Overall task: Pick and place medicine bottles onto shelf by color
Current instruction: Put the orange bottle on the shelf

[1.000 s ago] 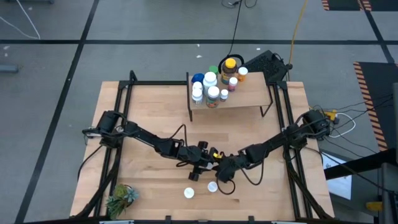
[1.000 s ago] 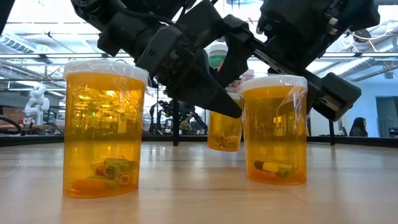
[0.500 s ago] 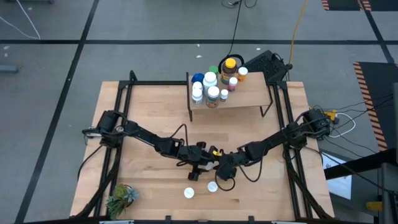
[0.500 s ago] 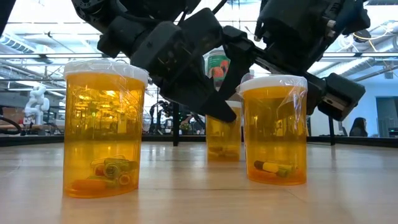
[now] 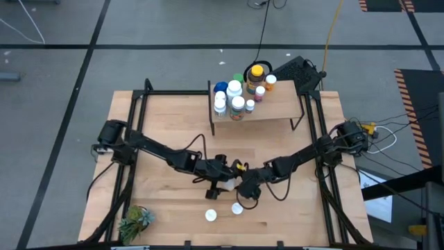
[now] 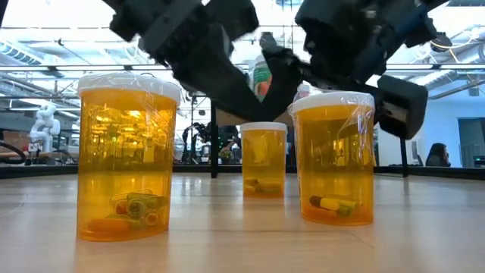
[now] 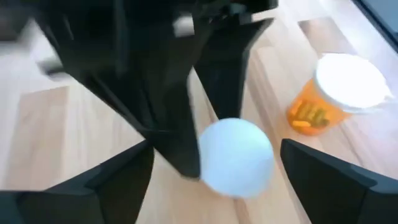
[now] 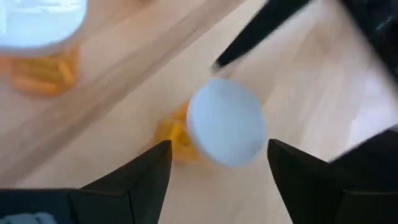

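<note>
**Both claws meet over a white-capped orange bottle at mid-tabletop**

You have both arms reaching inward, and they meet near the front middle of the tabletop [image 5: 159, 118]. Your left claw [image 5: 223, 179] and right claw [image 5: 243, 189] sit just beside each other in the high view, with a small orange bottle [image 6: 263, 159] standing upright on the wood beneath them. In the low view that bottle rests on the tabletop with its white cap on, and no finger touches it there.

Your left claw is released: in the left wrist view its two dark fingers [image 7: 93, 186] stand wide apart, with the bottle's round white cap [image 7: 236, 157] between them and a little ahead. Your right claw is released as well: in the right wrist view its fingers [image 8: 124, 180] are spread, and the same white cap [image 8: 225, 121] lies between them, the orange body showing under it.

Two more orange bottles stand nearer the front edge, both with white caps: one to the front left [image 6: 127, 155], one to the front right [image 6: 335, 155]. In the high view they show as white discs [image 5: 211, 215] and [image 5: 237, 207], just in front of the claws.

The shelf [image 5: 277, 104] stands at the far side of the tabletop, well apart from the claws. On it you have a cluster of bottles [image 5: 236, 97] with white, blue and green caps, plus a yellow-lidded jar [image 5: 256, 71].

A small green plant [image 5: 134, 221] sits at the front left corner
</note>
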